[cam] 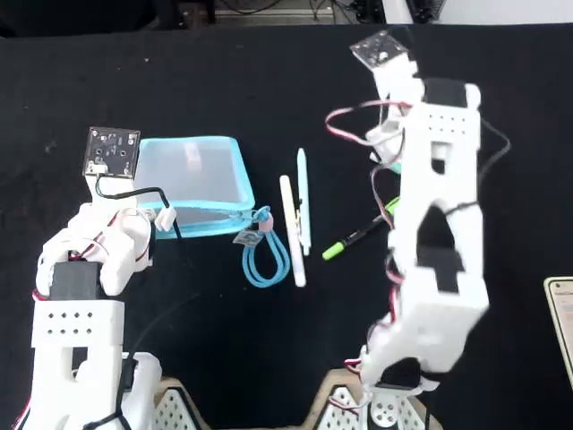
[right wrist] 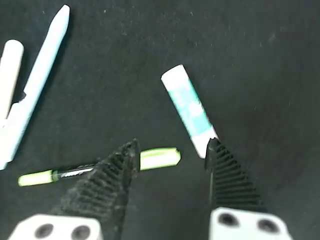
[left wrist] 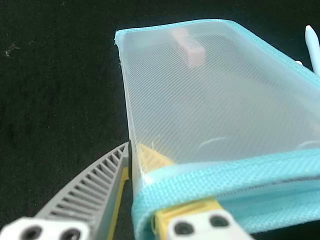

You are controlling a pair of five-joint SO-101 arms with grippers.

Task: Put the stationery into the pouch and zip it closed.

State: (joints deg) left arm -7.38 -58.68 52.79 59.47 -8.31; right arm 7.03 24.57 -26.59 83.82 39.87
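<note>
The clear pouch (cam: pixel 192 179) with teal trim lies at the left, a small pink item (left wrist: pixel 191 48) showing through its mesh wall (left wrist: pixel 215 105). My left gripper (left wrist: pixel 134 150) is shut on the pouch's corner by the zip band, with a grey finger (left wrist: pixel 97 187) outside. To the right of the pouch lie a white pen (cam: pixel 291 231), a light blue pen (cam: pixel 303 193) and a green highlighter (cam: pixel 356 237). My right gripper (right wrist: pixel 172 146) hangs open over the cloth. A white and teal glue stick (right wrist: pixel 189 107) ends beside one fingertip and the highlighter (right wrist: pixel 157 158) passes behind the other.
A blue loop strap (cam: pixel 266 257) trails from the pouch's zip end toward the pens. The right arm (cam: pixel 439 224) stretches over the table's right half. A phone (cam: pixel 560 313) lies at the right edge. Black cloth covers the table.
</note>
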